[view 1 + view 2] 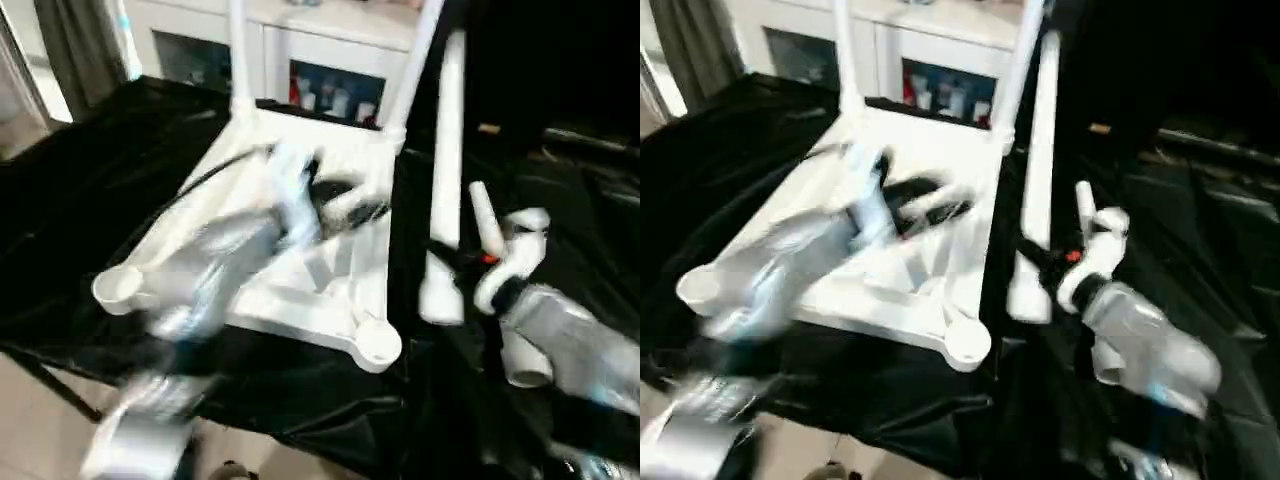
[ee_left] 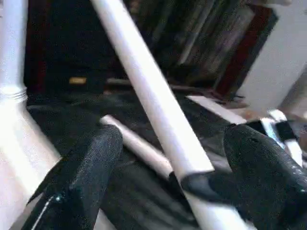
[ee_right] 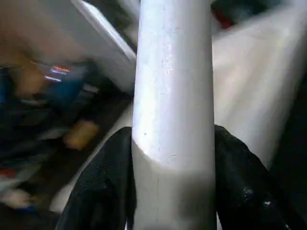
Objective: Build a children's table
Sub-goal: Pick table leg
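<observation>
The left forearm [image 1: 215, 265] is smeared by motion blur across the upturned table top [image 1: 300, 290], hiding much of the ribbed underside, and the left gripper [image 1: 340, 205] is too blurred to show fine detail. The two fitted legs [image 1: 238, 50] are cut off by the picture's upper edge. The held leg [image 3: 173, 96] runs out of the right wrist view at both ends. Items on the cabinet shelf [image 1: 330, 98] are too small to identify.

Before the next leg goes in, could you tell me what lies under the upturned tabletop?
Black cloth drapes the surface under the tabletop and hangs over the near edge. Whatever lies beneath the cloth is covered.
</observation>
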Controlling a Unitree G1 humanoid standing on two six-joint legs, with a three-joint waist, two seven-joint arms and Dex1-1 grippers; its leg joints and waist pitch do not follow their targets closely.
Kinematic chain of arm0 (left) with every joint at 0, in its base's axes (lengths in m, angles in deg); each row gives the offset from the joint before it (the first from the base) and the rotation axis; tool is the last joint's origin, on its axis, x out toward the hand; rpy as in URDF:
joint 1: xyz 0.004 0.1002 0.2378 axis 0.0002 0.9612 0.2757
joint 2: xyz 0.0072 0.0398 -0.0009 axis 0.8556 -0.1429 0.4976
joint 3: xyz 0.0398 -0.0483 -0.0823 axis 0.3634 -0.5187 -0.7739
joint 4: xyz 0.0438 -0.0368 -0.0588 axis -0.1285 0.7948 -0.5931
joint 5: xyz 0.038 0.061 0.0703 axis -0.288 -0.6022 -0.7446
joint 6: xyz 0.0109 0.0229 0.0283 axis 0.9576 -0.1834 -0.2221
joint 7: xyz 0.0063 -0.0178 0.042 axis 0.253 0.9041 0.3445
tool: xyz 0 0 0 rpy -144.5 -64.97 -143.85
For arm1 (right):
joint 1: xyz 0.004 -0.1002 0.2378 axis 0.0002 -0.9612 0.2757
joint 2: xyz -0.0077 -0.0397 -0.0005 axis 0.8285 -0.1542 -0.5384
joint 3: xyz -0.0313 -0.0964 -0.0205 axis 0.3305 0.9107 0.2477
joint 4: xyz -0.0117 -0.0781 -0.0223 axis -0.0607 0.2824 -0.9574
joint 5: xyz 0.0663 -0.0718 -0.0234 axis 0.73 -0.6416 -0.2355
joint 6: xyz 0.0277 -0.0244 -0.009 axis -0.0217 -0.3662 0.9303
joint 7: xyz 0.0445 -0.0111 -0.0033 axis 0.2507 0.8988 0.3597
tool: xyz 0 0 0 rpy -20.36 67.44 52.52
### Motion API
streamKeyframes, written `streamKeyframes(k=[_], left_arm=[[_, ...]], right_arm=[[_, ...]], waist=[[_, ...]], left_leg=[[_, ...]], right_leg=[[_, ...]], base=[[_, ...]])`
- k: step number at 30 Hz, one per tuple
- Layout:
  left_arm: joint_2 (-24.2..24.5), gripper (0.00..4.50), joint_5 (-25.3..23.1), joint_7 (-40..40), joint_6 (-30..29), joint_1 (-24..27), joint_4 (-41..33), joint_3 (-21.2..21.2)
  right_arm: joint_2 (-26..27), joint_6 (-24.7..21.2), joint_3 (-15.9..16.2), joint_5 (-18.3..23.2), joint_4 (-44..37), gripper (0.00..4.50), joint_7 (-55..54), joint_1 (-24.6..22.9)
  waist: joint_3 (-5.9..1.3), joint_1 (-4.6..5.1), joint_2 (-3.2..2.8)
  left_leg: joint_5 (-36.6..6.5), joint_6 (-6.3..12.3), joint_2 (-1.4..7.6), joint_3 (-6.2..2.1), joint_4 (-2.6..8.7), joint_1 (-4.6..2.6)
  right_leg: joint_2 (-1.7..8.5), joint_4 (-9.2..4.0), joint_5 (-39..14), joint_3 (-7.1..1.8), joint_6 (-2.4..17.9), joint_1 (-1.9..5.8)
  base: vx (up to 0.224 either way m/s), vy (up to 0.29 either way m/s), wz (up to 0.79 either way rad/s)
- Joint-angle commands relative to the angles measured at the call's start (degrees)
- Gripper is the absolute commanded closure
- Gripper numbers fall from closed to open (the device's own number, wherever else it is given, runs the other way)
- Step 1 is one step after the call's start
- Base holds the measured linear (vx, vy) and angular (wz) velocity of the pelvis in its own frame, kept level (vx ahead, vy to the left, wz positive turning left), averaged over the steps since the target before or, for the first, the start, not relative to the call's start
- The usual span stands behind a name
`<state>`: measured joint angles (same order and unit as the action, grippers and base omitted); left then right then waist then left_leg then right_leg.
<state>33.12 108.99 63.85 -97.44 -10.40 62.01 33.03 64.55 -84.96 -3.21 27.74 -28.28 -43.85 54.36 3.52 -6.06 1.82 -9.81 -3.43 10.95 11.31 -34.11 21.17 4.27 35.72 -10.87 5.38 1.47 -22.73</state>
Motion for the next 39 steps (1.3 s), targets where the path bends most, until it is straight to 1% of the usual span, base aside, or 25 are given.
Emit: streamKeyframes(k=[1, 2, 3, 4, 5, 6, 7, 8, 12, 14, 17, 18, 19, 20, 21, 24, 25, 26, 28, 30, 32, 33, 36, 37, 39], left_arm=[[-1.27, 0.53, 2.66, 1.46, -0.65, -2.63, 3.87, -2.11], [-1.99, 0.53, 3.39, 2.18, -1.03, -3.91, 5.39, -2.93], [-2.86, 0.53, 4.7, 2.48, -2.1, -5.26, 6.8, -4.15], [-3.37, 0.53, 5.51, 2.55, -2.79, -6.04, 7.64, -4.94], [-4.13, 0.53, 7.09, 2.37, -4.42, -7.4, 8.98, -6.25], [-4.18, 0.53, 7.21, 2.36, -4.54, -7.51, 9.08, -6.35], [-4.94, 0.53, 9.37, 2.58, -6.51, -9.29, 10.79, -7.73], [-5.38, 0.53, 11.34, 3.2, -8.2, -10.55, 11.93, -8.69], [-6.01, 0.53, 16.48, 5.01, -12.18, -11.36, 12.3, -10.45], [-6.26, 0.53, 19.62, 6.65, -15.01, -11.39, 11.64, -11.75], [-5.94, 0.71, 22.25, 9.49, -18.25, -10.31, 8.6, -11.62], [-5.82, 0.71, 22.17, 9.38, -18.54, -10.14, 8.27, -11.42], [-5.75, 0.82, 22.13, 9.32, -18.69, -10.05, 8.1, -11.31], [-5.63, 0.89, 22.02, 9.07, -18.95, -9.95, 7.9, -11.16], [-5.63, 0.92, 22.4, 8.49, -19.21, -9.78, 7.78, -11.47], [-5.65, 1.15, 24.29, 7.66, -20.23, -9.46, 7.38, -12.86], [-5.4, 1.33, 25.44, 7.95, -20.97, -9.08, 6.88, -13.33], [-5.31, 1.39, 25.8, 8.13, -21.33, -8.86, 6.58, -13.43], [-5.28, 1.58, 26.12, 8.47, -21.82, -8.23, 5.67, -13.31], [-5.74, 1.71, 25.81, 7.89, -21.93, -7.55, 4.64, -13.15], [-5.78, 1.83, 24.96, 7.92, -21.1, -7.06, 4.37, -12.75], [-5.58, 1.9, 23.96, 7.9, -20.24, -6.8, 4.62, -12.32], [-5.44, 2.16, 23.47, 7.57, -19.37, -6.52, 4.93, -12.25], [-5.45, 2.21, 23.66, 7.35, -19.45, -6.52, 4.9, -12.42], [-5.51, 2.54, 23.84, 7.01, -19.56, -6.67, 4.96, -12.63]], right_arm=[[-0.86, -1.56, -0.9, 5.06, -2.36, 2.64, 4.54, -0.9], [-1.11, -1.46, -0.07, 6.25, -2.91, 2.64, 5.87, -1.76], [-1.64, -1.35, 1.32, 7.0, -3.86, 2.64, 7.51, -2.75], [-1.95, -1.21, 2.25, 7.4, -4.51, 2.64, 8.42, -3.39], [-2.53, -2.01, 3.28, 8.39, -5.75, 2.64, 9.7, -4.11], [-2.58, -2.09, 3.36, 8.47, -5.84, 2.64, 9.8, -4.16], [-3.5, -3.68, 4.4, 10.2, -7.48, 2.64, 11.53, -4.92], [-4.45, -5.0, 5.28, 11.52, -8.67, 2.64, 13.0, -5.4], [-5.59, -6.77, 6.59, 13.57, -9.69, 2.64, 15.0, -5.69], [-5.99, -6.83, 7.43, 14.17, -9.15, 2.64, 15.01, -5.37], [-6.24, -6.78, 8.7, 14.34, -8.32, 2.64, 14.52, -4.29], [-6.39, -6.83, 8.92, 14.37, -8.16, 2.64, 14.37, -4.07], [-6.47, -6.85, 9.04, 14.39, -8.07, 2.64, 14.28, -3.95], [-6.68, -6.9, 9.27, 14.5, -7.9, 2.65, 14.13, -3.76], [-6.98, -6.98, 9.44, 14.66, -7.65, 2.65, 14.01, -3.42], [-7.48, -6.98, 9.61, 14.92, -7.06, 2.65, 14.02, -2.55], [-7.69, -6.65, 9.86, 14.76, -6.49, 2.65, 14.15, -2.06], [-7.86, -6.34, 10.12, 14.59, -6.21, 2.65, 14.33, -1.89], [-8.1, -5.74, 10.67, 14.47, -5.69, 2.65, 14.5, -1.73], [-8.41, -5.34, 11.44, 14.54, -5.06, 2.65, 14.41, -1.5], [-8.67, -5.16, 11.98, 14.42, -4.54, 2.65, 14.54, -1.19], [-8.8, -4.8, 12.33, 14.18, -3.93, 2.65, 14.7, -0.96], [-8.75, -3.85, 13.08, 13.38, -2.88, 2.65, 14.7, -0.8], [-8.74, -3.57, 13.32, 13.27, -2.7, 2.65, 14.63, -0.78], [-8.64, -3.26, 13.5, 13.27, -2.83, 2.65, 14.32, -0.92]], waist=[[-4.18, -0.71, -2.18], [-4.1, -0.53, -1.29], [-4.26, -0.9, -1.49], [-4.36, -1.09, -1.91], [-4.46, -1.26, -2.97], [-4.51, -1.18, -2.74], [-4.61, -1.18, -2.55], [-4.79, -1.37, -2.85], [-4.77, -1.7, -3.15], [-4.75, -1.67, -2.76], [-4.72, -1.86, -2.91], [-4.7, -1.87, -2.87], [-4.67, -1.79, -2.41], [-4.66, -1.9, -2.87], [-4.6, -1.93, -2.43], [-4.62, -2.26, -2.73], [-4.66, -2.33, -3.29], [-4.74, -2.26, -2.99], [-4.79, -2.31, -2.98], [-4.74, -2.33, -2.56], [-4.69, -2.35, -2.49], [-4.69, -2.29, -2.11], [-4.67, -2.35, -2.71], [-4.73, -2.33, -2.59], [-4.7, -2.3, -2.97]], left_leg=[[-9.59, 0.68, 1.85, -1.73, 3.37, -0.66], [-10.55, 1.36, 1.59, -1.28, 3.18, -0.76], [-9.15, 1.95, 1.55, -1.38, 3.15, -0.39], [-8.46, 2.05, 1.64, -1.51, 3.13, -0.41], [-7.31, 2.3, 1.54, -1.7, 3.06, -0.11], [-7.17, 2.55, 1.5, -1.43, 2.93, -0.22], [-6.2, 2.87, 1.53, -1.61, 2.96, 0.0], [-5.38, 3.38, 1.52, -1.58, 2.82, -0.02], [-4.63, 4.26, 1.64, -1.59, 2.75, 0.1], [-4.96, 4.13, 1.66, -1.5, 2.81, 0.05], [-5.41, 3.74, 1.8, -1.52, 2.92, -0.15], [-5.38, 3.69, 1.87, -1.56, 2.98, -0.13], [-5.3, 3.69, 1.9, -1.49, 3.03, -0.07], [-5.44, 3.4, 2.04, -1.53, 3.05, -0.29], [-5.66, 3.38, 2.01, -1.44, 3.09, -0.3], [-5.64, 2.93, 1.99, -1.45, 3.14, -0.3], [-5.63, 2.71, 2.0, -1.54, 3.11, -0.29], [-5.5, 2.6, 2.02, -1.6, 3.18, -0.17], [-5.24, 2.52, 2.07, -1.61, 3.16, -0.14], [-5.32, 2.7, 1.94, -1.48, 3.13, -0.13], [-4.98, 2.85, 2.05, -1.5, 3.2, -0.09], [-4.95, 2.94, 2.09, -1.48, 3.21, -0.07], [-5.13, 2.51, 2.04, -1.51, 3.21, -0.12], [-5.17, 2.38, 2.08, -1.51, 3.21, -0.11], [-5.53, 2.23, 2.11, -1.6, 3.25, -0.17]], right_leg=[[4.55, -5.0, -10.22, -3.24, 7.91, 3.37], [4.3, -6.02, -13.01, -3.11, 7.28, 3.42], [4.25, -5.95, -13.11, -3.02, 6.99, 3.77], [4.42, -5.67, -12.93, -2.99, 7.13, 3.8], [4.51, -5.56, -13.45, -2.87, 7.1, 3.84], [4.3, -5.98, -13.8, -2.85, 6.84, 3.66], [4.24, -5.65, -12.96, -2.73, 7.09, 3.93], [4.19, -5.54, -12.19, -2.71, 7.19, 3.84], [4.32, -5.55, -12.06, -2.62, 7.69, 3.72], [4.33, -5.65, -13.06, -2.58, 7.79, 3.66], [4.36, -5.84, -14.87, -2.6, 7.05, 3.47], [4.42, -5.84, -15.04, -2.61, 6.99, 3.5], [4.4, -5.85, -15.03, -2.65, 6.91, 3.54], [4.37, -5.81, -15.15, -2.73, 6.65, 3.29], [4.35, -5.97, -15.51, -2.76, 6.38, 3.31], [4.49, -5.94, -15.75, -2.83, 6.08, 3.29], [4.5, -5.84, -15.02, -2.83, 6.28, 3.29], [4.45, -5.71, -13.93, -2.77, 6.48, 3.46], [4.49, -5.52, -12.68, -2.83, 6.69, 3.5], [4.55, -5.57, -13.18, -2.86, 6.53, 3.54], [4.57, -5.63, -13.72, -2.88, 6.27, 3.48], [4.59, -5.68, -13.86, -2.86, 6.15, 3.5], [4.64, -5.76, -14.83, -2.91, 5.4, 3.37], [4.62, -5.72, -14.27, -2.92, 5.34, 3.41], [4.52, -5.66, -13.49, -2.88, 5.68, 3.31]], base=[[0.0, 0.0, 0.0], [0.0, 0.0, 0.0], [0.0, 0.0, 0.0], [0.0, 0.0, 0.0], [0.0, 0.0, 0.0], [0.0, 0.0, 0.0], [0.0, 0.0, 0.0], [0.0, 0.0, 0.0], [0.0, 0.0, 0.0], [0.0, 0.0, 0.0], [0.0, 0.0, 0.0], [0.0, 0.0, 0.0], [0.0, 0.0, 0.0], [0.0, 0.0, 0.0], [0.0, 0.0, 0.0], [0.0, 0.0, 0.0], [0.0, 0.0, 0.0], [0.0, 0.0, 0.0], [0.0, 0.0, 0.0], [0.0, 0.0, 0.0], [0.0, 0.0, 0.0], [0.0, 0.0, 0.0], [0.0, 0.0, 0.0], [0.0, 0.0, 0.0], [0.0, 0.0, 0.0]])
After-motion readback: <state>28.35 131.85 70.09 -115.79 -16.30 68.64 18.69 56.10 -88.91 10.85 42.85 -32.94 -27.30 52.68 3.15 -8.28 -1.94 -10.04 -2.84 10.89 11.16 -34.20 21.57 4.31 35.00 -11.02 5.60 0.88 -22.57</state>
